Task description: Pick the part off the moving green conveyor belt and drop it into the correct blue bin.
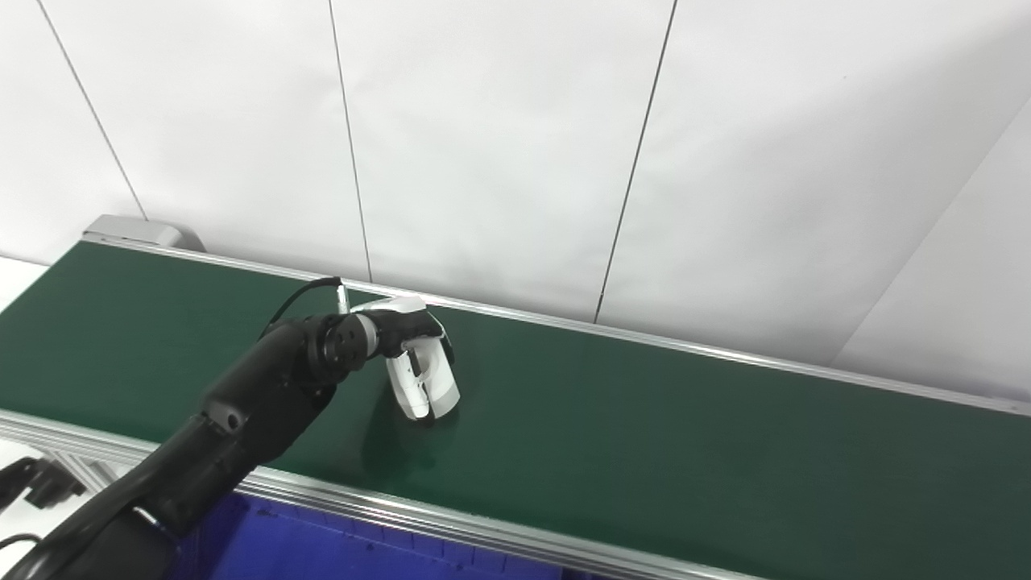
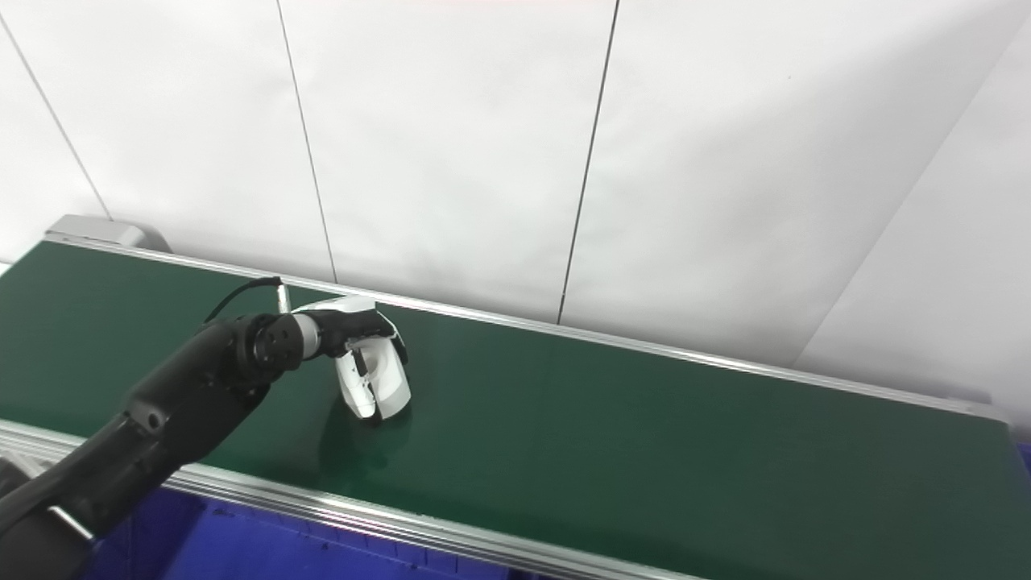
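Observation:
The green conveyor belt [image 1: 644,427] runs across the picture from left to right. My left hand [image 1: 419,366] reaches over the belt from the lower left, and its white fingers [image 1: 439,395] point down with their tips on or just above the belt surface. The fingers and thumb are drawn close together. No part shows on the belt, and I cannot tell if something is hidden inside the hand. The hand also shows in the right eye view [image 2: 372,366]. My right hand is not in view.
A blue bin [image 1: 322,540] sits below the belt's near metal rail [image 1: 451,519], at the bottom left. A white panelled wall stands right behind the belt's far rail [image 1: 685,342]. A grey end housing [image 1: 133,230] is at the belt's far left.

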